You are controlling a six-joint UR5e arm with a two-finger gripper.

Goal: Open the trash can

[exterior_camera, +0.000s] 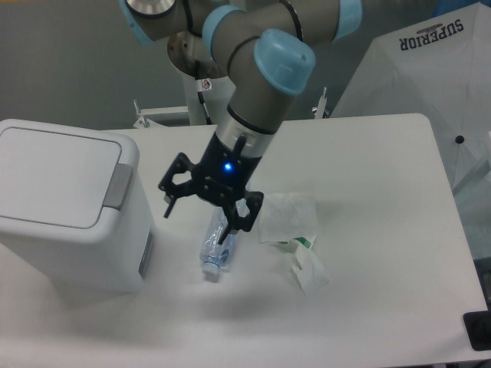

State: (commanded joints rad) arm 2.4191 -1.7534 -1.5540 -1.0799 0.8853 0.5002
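Trash can [65, 207]: stands at the left of the worktop [383, 268], a big boxy white bin with rounded corners. Its flat lid [54, 175] lies shut.

Push tab [118, 185]: a grey strip on the lid's right edge, facing the arm. This looks like the place to act on, by pressing and not by gripping.

Handling, as a judgement: stiff, smooth plastic, likely light if empty, so a sideways shove could slide it. A downward press on the tab seems safer. The lid offers no obvious lip to pinch.

Gripper [201, 211]: hangs above the worktop, just right of the trash can, apart from it. The fingers [170, 201] are spread and hold nothing.

Bottle [217, 244]: clear plastic, lying on the worktop partly under the gripper, between the trash can and the wrappers.

Wrappers [295, 230]: crumpled clear packaging right of the bottle, with a smaller piece nearer the camera.

Far right: a white fabric thing with dark lettering [430, 69], off the worktop.
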